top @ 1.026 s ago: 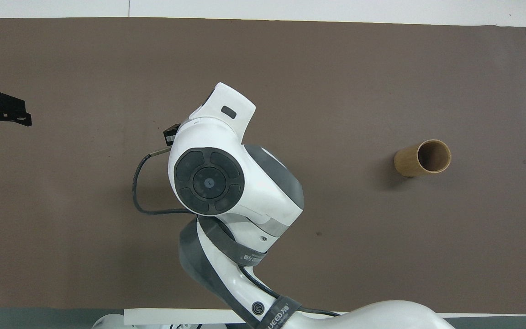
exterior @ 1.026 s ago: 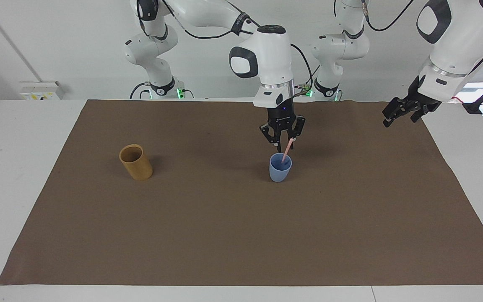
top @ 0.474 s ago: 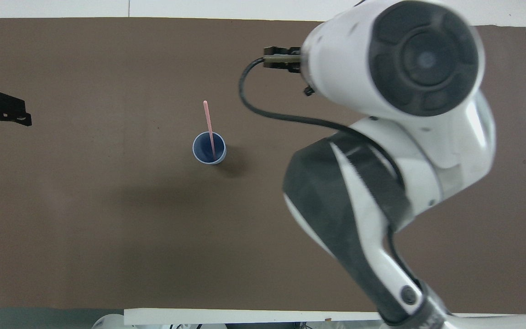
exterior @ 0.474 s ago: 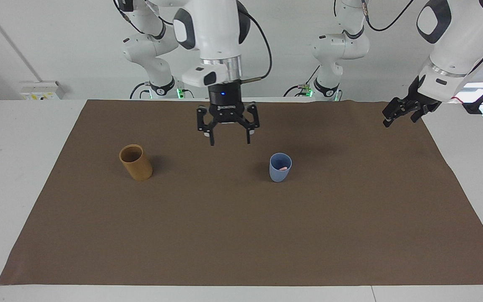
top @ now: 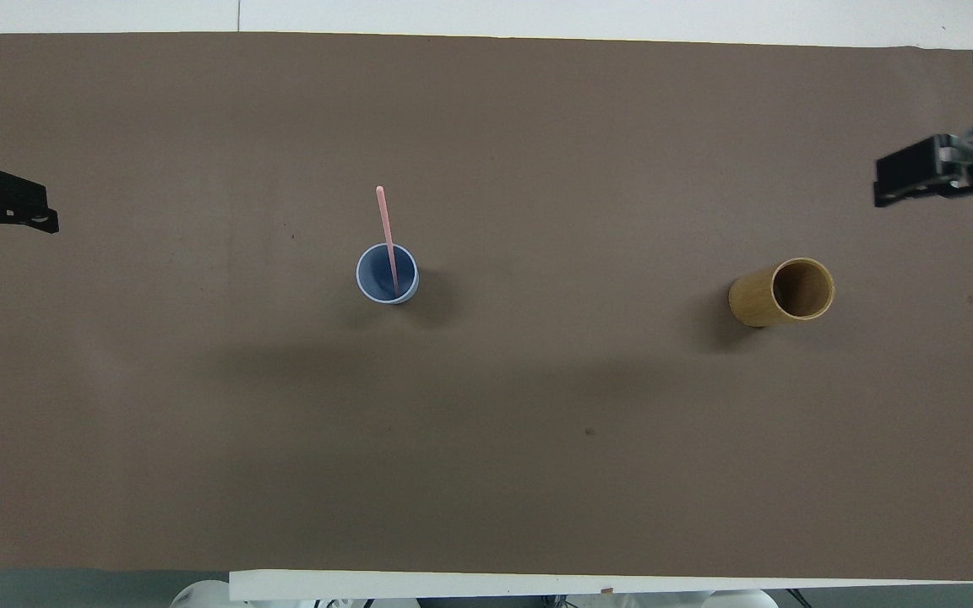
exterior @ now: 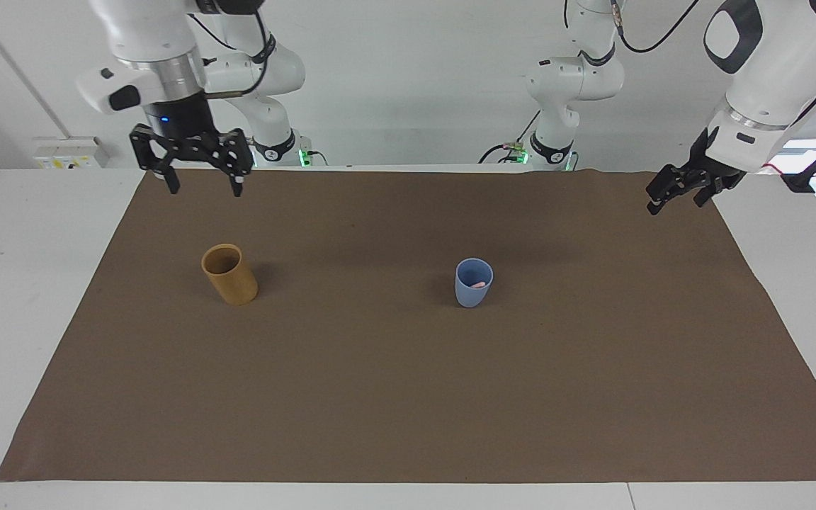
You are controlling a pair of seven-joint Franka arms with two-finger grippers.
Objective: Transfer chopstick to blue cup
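Note:
The light-blue cup [exterior: 472, 294] stands upright mid-mat; it also shows in the overhead view [top: 371, 277]. The pale-pink chopstick [top: 387, 232] rests in it, leaning on the rim, with its upper end out of the cup; in the facing view only a pink bit [exterior: 479, 285] shows inside. My right gripper [exterior: 203, 191] is open and empty, raised over the mat's edge at the right arm's end, also in the overhead view [top: 900, 173]. My left gripper [exterior: 675, 204] is open and empty and waits over the mat's edge at the left arm's end [top: 30, 211].
A taller tan-yellow cylindrical cup [exterior: 229, 274] stands upright toward the right arm's end of the table [top: 782, 293]. A brown mat [exterior: 408, 397] covers most of the white table.
My right gripper let go of the chopstick into the blue cup, rose, and swung away to the right arm's end. The left arm has not moved.

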